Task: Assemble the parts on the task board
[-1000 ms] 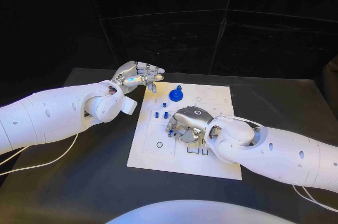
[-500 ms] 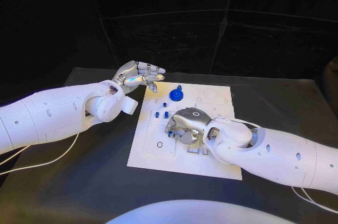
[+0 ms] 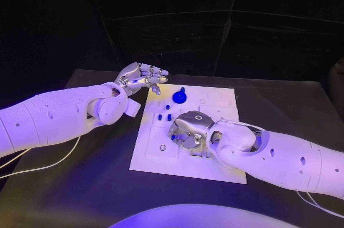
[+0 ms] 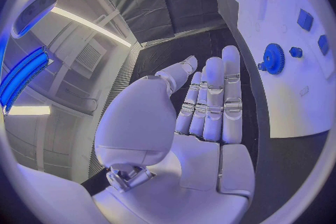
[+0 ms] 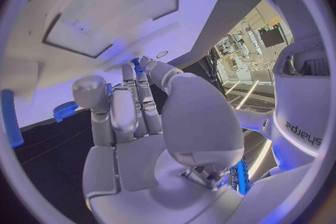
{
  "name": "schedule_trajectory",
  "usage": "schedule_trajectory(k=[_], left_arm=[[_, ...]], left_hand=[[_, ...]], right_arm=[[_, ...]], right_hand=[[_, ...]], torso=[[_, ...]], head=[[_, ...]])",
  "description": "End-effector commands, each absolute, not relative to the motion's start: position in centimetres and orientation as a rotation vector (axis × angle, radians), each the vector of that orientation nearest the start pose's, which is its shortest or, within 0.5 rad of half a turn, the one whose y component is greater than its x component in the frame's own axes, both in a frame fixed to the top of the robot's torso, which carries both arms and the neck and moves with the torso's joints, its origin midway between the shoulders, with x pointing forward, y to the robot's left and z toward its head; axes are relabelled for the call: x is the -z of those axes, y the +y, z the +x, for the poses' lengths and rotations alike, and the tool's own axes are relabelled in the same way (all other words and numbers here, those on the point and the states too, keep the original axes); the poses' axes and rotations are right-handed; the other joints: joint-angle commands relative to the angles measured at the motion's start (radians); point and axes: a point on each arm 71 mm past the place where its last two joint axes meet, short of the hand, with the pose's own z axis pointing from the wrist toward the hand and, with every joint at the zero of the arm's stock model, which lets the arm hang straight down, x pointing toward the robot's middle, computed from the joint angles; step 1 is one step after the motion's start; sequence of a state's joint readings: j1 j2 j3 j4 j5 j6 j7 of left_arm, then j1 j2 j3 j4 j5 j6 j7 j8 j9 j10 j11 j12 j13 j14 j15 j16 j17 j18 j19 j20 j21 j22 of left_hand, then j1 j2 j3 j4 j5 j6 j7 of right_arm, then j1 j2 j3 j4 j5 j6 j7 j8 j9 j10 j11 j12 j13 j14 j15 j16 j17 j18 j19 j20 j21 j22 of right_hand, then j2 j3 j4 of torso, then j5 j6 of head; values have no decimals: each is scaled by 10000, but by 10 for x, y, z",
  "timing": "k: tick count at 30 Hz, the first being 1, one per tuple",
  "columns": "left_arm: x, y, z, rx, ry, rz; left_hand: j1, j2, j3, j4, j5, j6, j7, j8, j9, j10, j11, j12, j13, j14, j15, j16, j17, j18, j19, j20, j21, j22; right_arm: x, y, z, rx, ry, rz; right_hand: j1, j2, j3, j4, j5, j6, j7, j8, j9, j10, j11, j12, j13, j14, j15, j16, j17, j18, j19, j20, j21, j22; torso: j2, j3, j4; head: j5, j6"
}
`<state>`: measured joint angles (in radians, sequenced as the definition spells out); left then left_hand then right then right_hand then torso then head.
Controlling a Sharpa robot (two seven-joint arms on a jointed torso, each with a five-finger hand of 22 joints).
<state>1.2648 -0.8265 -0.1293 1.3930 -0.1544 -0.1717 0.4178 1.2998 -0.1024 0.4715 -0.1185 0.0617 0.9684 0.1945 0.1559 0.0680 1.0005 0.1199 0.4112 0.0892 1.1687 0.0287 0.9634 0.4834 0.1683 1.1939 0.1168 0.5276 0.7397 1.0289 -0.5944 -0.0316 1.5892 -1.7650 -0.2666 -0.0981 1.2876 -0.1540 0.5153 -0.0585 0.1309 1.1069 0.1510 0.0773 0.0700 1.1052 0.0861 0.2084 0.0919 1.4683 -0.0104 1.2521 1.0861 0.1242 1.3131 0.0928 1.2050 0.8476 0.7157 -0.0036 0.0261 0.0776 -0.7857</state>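
Blue parts sit on the flat white rectangular task board [image 3: 154, 158] in the middle of the black table [image 3: 64, 188]: a round blue toothed gear [image 3: 179, 96] near the board's far edge, and a pair of small blue rectangular pieces [image 3: 164, 117] just nearer. The silver right hand [image 3: 190, 130] hangs palm down over the board's centre, fingers curled in, pinching a small blue peg [image 5: 137, 63] at its fingertips. The silver left hand [image 3: 139, 76] hovers off the board's far left corner, holding nothing, its fingers straight and side by side with the thumb standing apart.
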Motion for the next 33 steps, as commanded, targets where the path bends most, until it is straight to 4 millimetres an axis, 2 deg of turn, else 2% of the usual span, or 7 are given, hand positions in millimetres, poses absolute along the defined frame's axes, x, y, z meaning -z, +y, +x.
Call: schedule_trajectory(k=[1, 9, 15, 20, 25, 28, 33], left_arm=[[181, 231, 509, 15222, 15174, -8785], [182, 228, 510, 15243, 15273, -8797], [182, 228, 510, 15230, 15321, -8817], [182, 230, 511, 15198, 15332, -8836], [182, 231, 511, 15154, 15333, -8859], [183, 231, 511, 15162, 15345, -8859], [183, 230, 511, 15239, 15363, -8826]], left_hand=[[5, 56, -44, 9, -8, -83, 20, 68, -8, -71, -20, 35, -12, -73, -23, 61, -9, 132, 41, 38, -65, -14], [5, 56, -44, 9, -8, -83, 20, 68, -8, -71, -20, 35, -12, -73, -23, 61, -9, 132, 41, 38, -65, -14], [-2, 54, -59, 10, -7, -98, 24, 71, -9, -90, -15, 45, -14, -79, -18, 65, -17, 132, 40, 41, -72, -21], [-3, 50, -68, 8, -7, -112, 28, 71, -10, -106, -11, 49, -16, -85, -15, 66, -22, 132, 38, 43, -76, -26], [-3, 50, -68, 8, -7, -112, 28, 71, -10, -106, -11, 49, -16, -85, -15, 66, -22, 132, 38, 43, -76, -26], [-3, 50, -68, 8, -7, -112, 28, 71, -10, -106, -11, 49, -16, -85, -15, 66, -22, 132, 38, 43, -76, -26], [-3, 50, -68, 8, -7, -112, 28, 71, -10, -106, -11, 49, -16, -85, -15, 66, -22, 132, 38, 43, -76, -26]], right_arm=[[236, -51, 409, -8843, 16153, -5506], [230, -51, 409, -9086, 15436, -5090], [225, -55, 409, -9265, 14832, -4669], [220, -67, 407, -9545, 14605, -4181], [212, -98, 406, -9543, 15012, -3354], [203, -121, 415, -8911, 15445, -3159], [190, -154, 427, -7819, 15961, -3184]], right_hand=[[-145, -18, -142, 32, 66, -35, 15, -3, 12, -86, 13, -35, -38, 184, 81, -43, -61, 41, -85, 31, -60, -80], [-197, -98, -374, 64, 113, -109, 52, -23, 5, -247, 56, -76, -106, 173, 113, -41, -69, 55, -123, 65, -112, -151], [-132, -158, -885, 95, 123, -665, 185, -133, -46, -982, 209, -179, -250, 19, 251, -260, -417, 176, -473, 188, -556, -884], [-48, -144, -1089, 95, 173, -834, 193, -138, -45, -1127, 228, -74, -241, -42, 266, -350, -574, 199, -534, 215, -649, -1022], [-60, -107, -1347, 173, 386, -843, 194, -98, -24, -1123, 218, 125, -220, -17, 259, -313, -573, 195, -490, 217, -632, -983], [-49, -93, -1480, 205, 465, -845, 137, -91, -20, -1048, 171, 261, -211, 18, 225, -258, -521, 186, -437, 196, -596, -919], [27, -76, -1620, 205, 576, -839, 110, -81, -15, -1057, 149, 353, -227, 50, 200, -219, -490, 169, -375, 173, -553, -838]], torso=[[6, 1, -1], [2, -3, -4], [-7, 5, -13], [0, 8, 1], [-24, -18, -20], [-18, -2, -21], [-9, -11, -19]], head=[[-9, 5], [-16, 38], [-48, 77], [-104, 127], [-216, 217], [-267, 271], [-394, 389]])
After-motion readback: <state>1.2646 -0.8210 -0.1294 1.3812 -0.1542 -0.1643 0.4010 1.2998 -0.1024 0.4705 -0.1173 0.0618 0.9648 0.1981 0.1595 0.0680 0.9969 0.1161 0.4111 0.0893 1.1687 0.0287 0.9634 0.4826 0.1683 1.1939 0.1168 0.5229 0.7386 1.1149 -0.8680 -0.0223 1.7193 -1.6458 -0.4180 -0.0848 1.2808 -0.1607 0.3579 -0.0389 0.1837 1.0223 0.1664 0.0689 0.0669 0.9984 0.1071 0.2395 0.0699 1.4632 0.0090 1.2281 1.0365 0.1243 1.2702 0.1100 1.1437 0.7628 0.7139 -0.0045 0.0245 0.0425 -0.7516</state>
